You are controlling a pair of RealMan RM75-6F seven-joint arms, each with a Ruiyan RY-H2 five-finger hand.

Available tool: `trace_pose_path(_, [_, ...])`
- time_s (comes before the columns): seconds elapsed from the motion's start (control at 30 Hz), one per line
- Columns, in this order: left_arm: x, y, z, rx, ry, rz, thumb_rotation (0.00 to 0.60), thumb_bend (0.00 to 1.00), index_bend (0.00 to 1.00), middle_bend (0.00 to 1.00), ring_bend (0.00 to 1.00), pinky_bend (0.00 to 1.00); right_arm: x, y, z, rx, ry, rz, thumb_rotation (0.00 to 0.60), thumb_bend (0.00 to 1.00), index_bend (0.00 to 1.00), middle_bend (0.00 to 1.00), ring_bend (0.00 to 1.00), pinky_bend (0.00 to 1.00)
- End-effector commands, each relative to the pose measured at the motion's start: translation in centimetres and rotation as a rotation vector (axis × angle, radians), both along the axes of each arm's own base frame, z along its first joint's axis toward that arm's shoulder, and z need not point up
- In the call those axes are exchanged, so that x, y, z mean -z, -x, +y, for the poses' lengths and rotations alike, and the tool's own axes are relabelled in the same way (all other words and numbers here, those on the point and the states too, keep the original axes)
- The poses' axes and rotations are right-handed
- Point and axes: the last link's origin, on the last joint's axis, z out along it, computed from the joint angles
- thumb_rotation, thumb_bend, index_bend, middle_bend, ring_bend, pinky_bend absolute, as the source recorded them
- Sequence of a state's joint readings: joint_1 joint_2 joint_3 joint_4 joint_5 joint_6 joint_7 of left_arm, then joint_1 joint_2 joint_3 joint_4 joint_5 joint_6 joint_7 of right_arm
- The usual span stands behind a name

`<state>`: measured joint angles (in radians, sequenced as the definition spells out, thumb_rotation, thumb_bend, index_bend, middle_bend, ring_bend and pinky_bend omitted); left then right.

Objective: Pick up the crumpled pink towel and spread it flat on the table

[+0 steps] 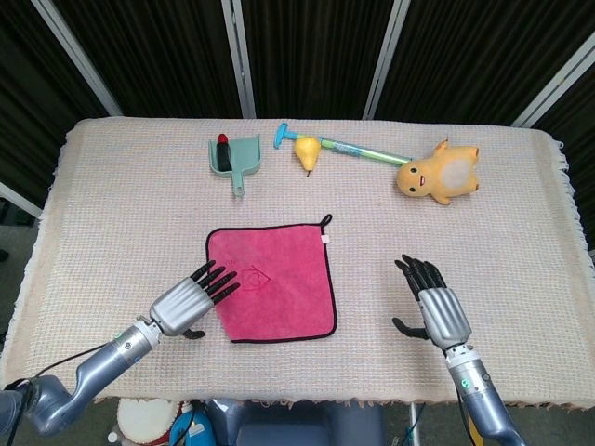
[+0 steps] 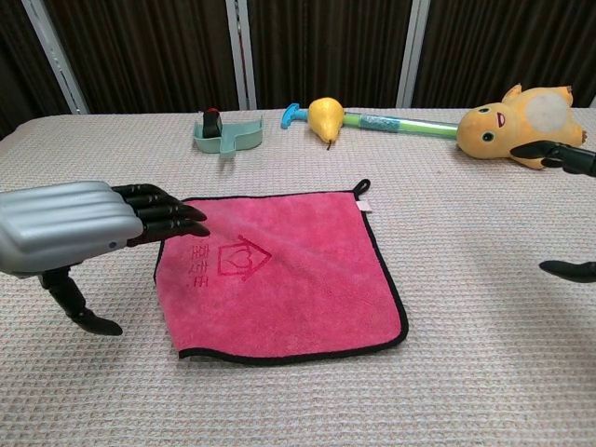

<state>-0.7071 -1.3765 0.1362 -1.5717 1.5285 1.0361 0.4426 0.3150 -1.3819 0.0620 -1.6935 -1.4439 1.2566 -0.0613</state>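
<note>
Cloth-covered table (image 1: pixel 112 214), pink towel (image 1: pixel 279 279), dustpan (image 1: pixel 238 155), pear (image 1: pixel 307 150), plush (image 1: pixel 439 173)

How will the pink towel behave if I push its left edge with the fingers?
The pink towel looks like thin, soft cloth lying flat, so it will probably bunch or fold rather than slide as one piece. The woven table cover looks rough and may drag on it. With the left hand over its edge, pressing down and stroking outward seems safer.

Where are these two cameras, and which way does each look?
Head view: sits high, looking steeply down on the table; both forearms show, with the left hand and right hand.
Chest view: sits low, looking across the table; left hand looms large, only the right hand's fingertips show.
Shared: pink towel, pear, yellow plush toy.
</note>
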Motion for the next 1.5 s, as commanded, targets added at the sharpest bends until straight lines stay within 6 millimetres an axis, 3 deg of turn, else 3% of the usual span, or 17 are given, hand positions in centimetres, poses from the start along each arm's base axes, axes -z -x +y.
trace_pose_path(0.03, [1.1,0.0,-0.5,-0.030,-0.011,-0.036,0.600,0.07,0.00,0.00,0.00,0.00,0.1,-0.2,0.1,-0.003,-0.002,-0.001,0.600,0.28,0.00,0.00,0.00,0.00])
trace_pose_path(0.73, [5.4,-1.8,-2.8,-0.027,-0.009,-0.118,0.600,0.07,0.00,0.00,0.00,0.00,0.1,-0.1,0.1,-0.001,-0.007,-0.003,0.600,0.28,0.00,0.00,0.00,0.00])
trace_pose_path(1.1, [7.8,-2.9,-3.4,-0.002,-0.039,-0.154,0.600,0.16,0.00,0.00,0.00,0.00,0.0,0.0,0.2,-0.001,-0.005,-0.004,0.600,0.28,0.00,0.00,0.00,0.00])
trace_pose_path(1.5, [7.9,-2.3,-2.4,0.042,-0.125,-0.119,0.600,0.18,0.00,0.00,0.00,0.00,0.1,0.2,0.2,0.001,-0.008,0.000,0.600,0.28,0.00,0.00,0.00,0.00])
